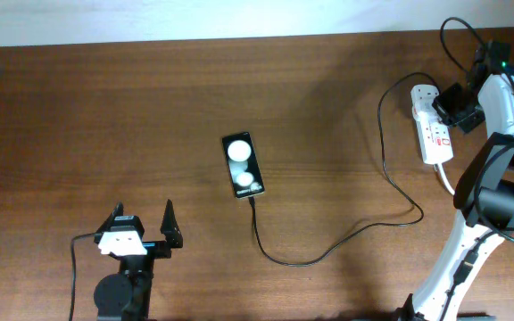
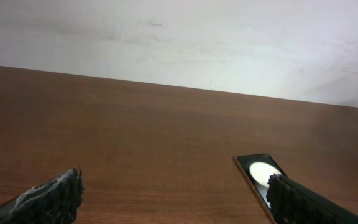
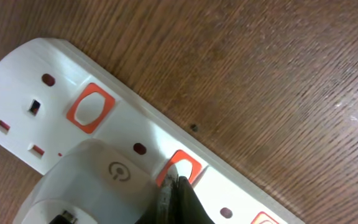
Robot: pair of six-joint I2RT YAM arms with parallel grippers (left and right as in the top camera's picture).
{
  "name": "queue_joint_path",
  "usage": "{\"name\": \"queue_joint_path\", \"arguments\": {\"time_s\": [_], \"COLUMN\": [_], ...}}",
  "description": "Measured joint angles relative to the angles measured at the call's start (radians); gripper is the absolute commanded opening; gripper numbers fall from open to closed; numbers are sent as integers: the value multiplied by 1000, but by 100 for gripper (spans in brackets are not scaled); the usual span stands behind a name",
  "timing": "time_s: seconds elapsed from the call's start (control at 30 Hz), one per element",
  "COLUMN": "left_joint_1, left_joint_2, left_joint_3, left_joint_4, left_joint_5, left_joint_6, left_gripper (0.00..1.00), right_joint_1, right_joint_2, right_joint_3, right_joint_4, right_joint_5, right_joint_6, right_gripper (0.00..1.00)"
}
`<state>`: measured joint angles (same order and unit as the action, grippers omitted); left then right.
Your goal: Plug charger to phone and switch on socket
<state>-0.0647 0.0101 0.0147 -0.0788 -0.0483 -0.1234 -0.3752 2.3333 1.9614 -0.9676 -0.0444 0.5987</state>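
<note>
The phone (image 1: pixel 243 165) lies flat mid-table, with two white round patches on its black face. The charger (image 1: pixel 328 250), a thin black cable, runs from the phone's near end in a loop to the socket (image 1: pixel 431 125), a white power strip at the far right. My right gripper (image 1: pixel 458 107) is over the socket. In the right wrist view its shut fingertips (image 3: pixel 176 180) touch a white switch framed in red on the socket (image 3: pixel 55 68), beside a white plug body (image 3: pixel 98 180). My left gripper (image 1: pixel 145 234) is open and empty at the front left. The phone (image 2: pixel 258 169) lies ahead of its right finger.
The socket's thick white cord (image 1: pixel 446 178) leaves its near end beside the right arm. A second red-framed switch (image 3: pixel 91 107) shows further along the strip. A pale wall bounds the table's far edge (image 2: pixel 179 87).
</note>
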Motion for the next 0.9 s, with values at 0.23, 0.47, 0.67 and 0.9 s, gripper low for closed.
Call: {"name": "queue_joint_path", "arguments": {"time_s": [0.23,0.47,0.67,0.9], "left_joint_1": [0,0,0,0], "left_joint_2": [0,0,0,1], "left_joint_3": [0,0,0,0], "left_joint_4": [0,0,0,0], "left_joint_5": [0,0,0,0], "left_joint_6": [0,0,0,0], "left_gripper": [99,99,99,99], "right_joint_1": [-8,2,-37,1], "right_joint_2": [3,59,51,-468], "right_joint_3": [29,95,155,171], "right_joint_4": [-19,-109,-372,-499], "right_joint_5": [-18,-25,19,66], "right_joint_6": [0,-6,-20,-52], "right_gripper": [4,4,4,4]}}
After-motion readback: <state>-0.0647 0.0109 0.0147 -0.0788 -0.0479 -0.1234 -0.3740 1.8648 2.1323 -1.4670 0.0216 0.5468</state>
